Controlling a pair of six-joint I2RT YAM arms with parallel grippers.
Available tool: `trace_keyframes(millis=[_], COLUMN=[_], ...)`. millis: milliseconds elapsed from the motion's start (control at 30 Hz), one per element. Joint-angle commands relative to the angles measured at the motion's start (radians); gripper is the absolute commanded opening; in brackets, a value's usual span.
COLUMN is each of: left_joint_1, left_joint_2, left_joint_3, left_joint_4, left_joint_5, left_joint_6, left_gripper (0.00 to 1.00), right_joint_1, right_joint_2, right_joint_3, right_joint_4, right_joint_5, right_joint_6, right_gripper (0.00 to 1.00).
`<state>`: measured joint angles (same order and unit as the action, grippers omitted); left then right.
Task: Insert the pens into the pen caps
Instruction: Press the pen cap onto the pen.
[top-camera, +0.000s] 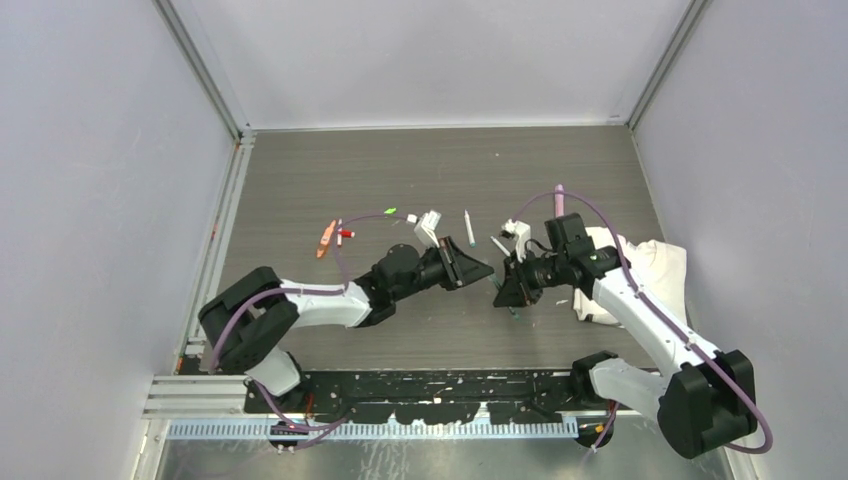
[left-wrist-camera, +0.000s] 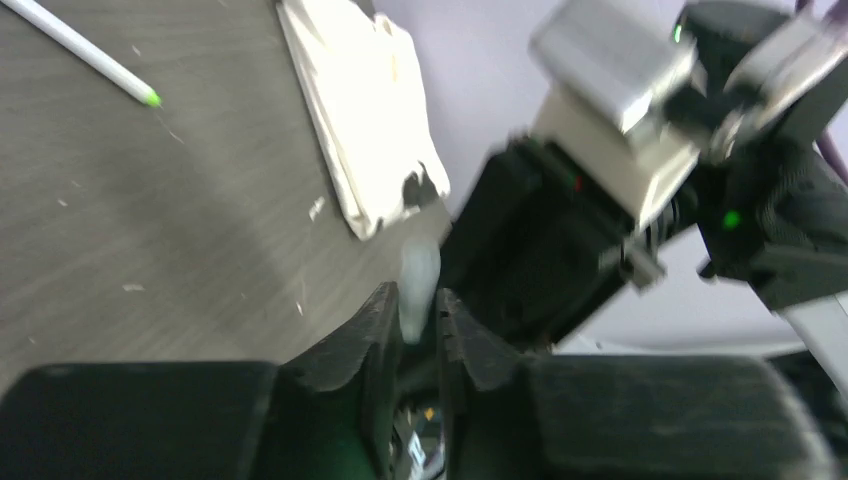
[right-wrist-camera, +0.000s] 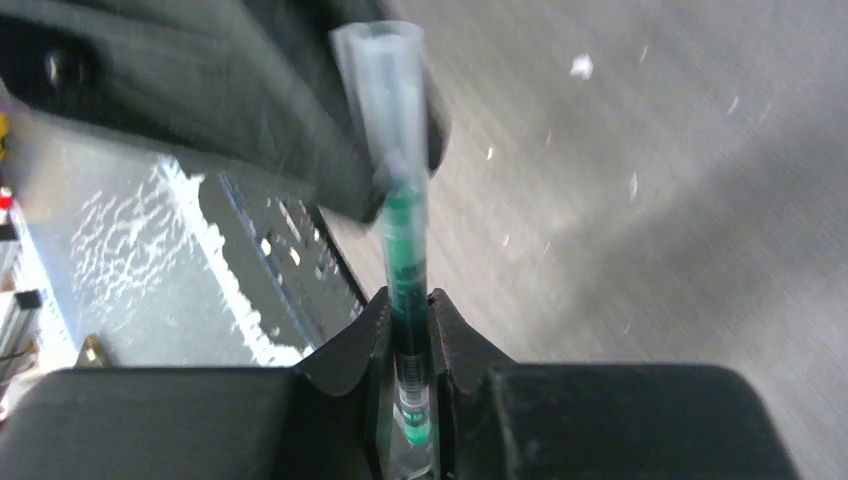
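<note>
Right pincer (right-wrist-camera: 408, 305) pinches the green pen (right-wrist-camera: 403, 235) — left pincer (left-wrist-camera: 415, 312) flanks its cap (left-wrist-camera: 419, 272), grip unclear.

- left wrist view is motion-smeared: the pale cap (left-wrist-camera: 419, 280) between the left gripper (left-wrist-camera: 418, 300) tips is a soft blur; whether the pads press it or merely flank it cannot be told.
- the white pen (left-wrist-camera: 85, 52) there is cut off by the top-left edge.
- the green pen (right-wrist-camera: 405, 260) pinched in the right gripper (right-wrist-camera: 408, 305) ends just above the bottom edge; its capped upper end is blurred.
- from above, both grippers hide where pen and cap meet.
- orange piece (top-camera: 325, 240), red piece (top-camera: 346, 233) and green piece (top-camera: 390, 211): too small to tell pen from cap.
</note>
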<state>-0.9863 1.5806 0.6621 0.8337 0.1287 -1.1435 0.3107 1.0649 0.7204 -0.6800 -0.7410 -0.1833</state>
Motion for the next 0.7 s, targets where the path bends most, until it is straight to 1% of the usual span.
trace_keyframes(millis=[0, 100, 167, 267, 367, 500, 600, 667], left_joint_1=[-0.022, 0.030, 0.058, 0.084, 0.100, 0.107, 0.112, 0.119], left_joint_2=[-0.123, -0.197, -0.256, -0.353, -0.448, -0.584, -0.673, -0.716], left_joint_3=[0.000, 0.031, 0.051, 0.076, 0.078, 0.050, 0.039, 0.070], left_joint_4=[-0.018, -0.100, -0.191, -0.377, -0.530, -0.698, -0.776, -0.876], left_joint_5=[0.303, 0.260, 0.231, 0.186, 0.132, 0.054, 0.019, -0.017], left_joint_6=[-0.007, 0.038, 0.086, 0.177, 0.274, 0.462, 0.583, 0.663], left_gripper=[0.26, 0.43, 0.54, 0.65, 0.68, 0.70, 0.79, 0.87], right_joint_1=[-0.047, -0.047, -0.048, -0.048, -0.049, -0.067, -0.089, -0.106], right_joint_2=[0.036, 0.040, 0.036, 0.032, 0.033, 0.033, 0.033, 0.040], right_joint_3=[0.104, 0.111, 0.115, 0.118, 0.127, 0.149, 0.168, 0.178], right_joint_4=[0.383, 0.359, 0.346, 0.334, 0.318, 0.290, 0.256, 0.240], right_joint_5=[0.003, -0.006, -0.006, -0.005, 0.002, 0.021, 0.069, 0.123], right_joint_6=[-0.004, -0.027, -0.039, -0.053, -0.066, -0.076, -0.095, -0.103], right_gripper=[0.01, 0.01, 0.01, 0.01, 0.01, 0.01, 0.01, 0.02])
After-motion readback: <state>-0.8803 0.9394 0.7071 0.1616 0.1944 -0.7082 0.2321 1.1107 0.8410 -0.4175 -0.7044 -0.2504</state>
